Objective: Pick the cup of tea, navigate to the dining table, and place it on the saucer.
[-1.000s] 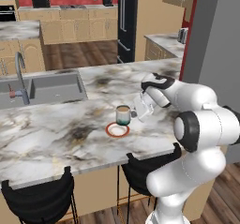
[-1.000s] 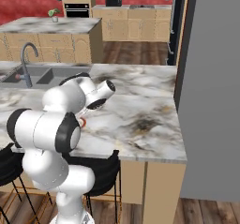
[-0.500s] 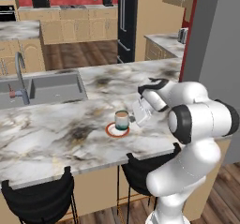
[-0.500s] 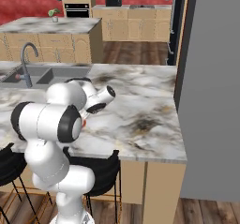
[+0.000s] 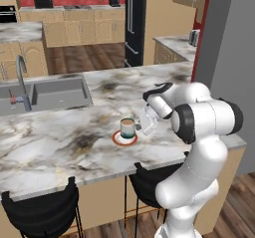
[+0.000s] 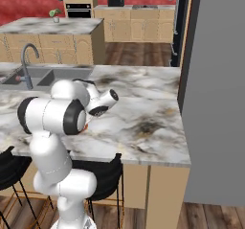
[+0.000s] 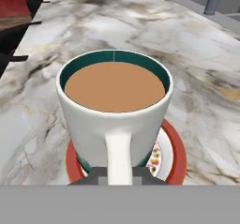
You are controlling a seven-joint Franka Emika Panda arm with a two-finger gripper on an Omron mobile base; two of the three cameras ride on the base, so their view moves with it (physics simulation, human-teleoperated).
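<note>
Since a second ago the arm has edged slightly forward, its forearm folding in over the near edge of the table (image 5: 60,147), while the cup of tea (image 5: 128,128) has kept its place on the saucer (image 5: 124,139).

In the left base view the cup stands upright on the saucer, on the marble top between the sink (image 5: 47,93) and the table's right end. The hand (image 5: 147,121) sits just beside the cup on its right, at the cup's height. From here I cannot tell whether it touches the handle.

In the hand view the cup (image 7: 115,110) is close, brown tea level inside, its white handle pointing straight at the camera. The saucer (image 7: 177,148) shows as an orange-red ring under it, the cup sitting roughly at its middle. The two dark fingertips (image 7: 98,176) rise at either side of the handle's lower end. They stand apart with the handle between them, but whether they press on it I cannot tell.

In the right base view the arm's elbow hides the cup, and a sliver of orange-red shows at its edge. Black stools (image 5: 42,214) stand along the table's near side.
</note>
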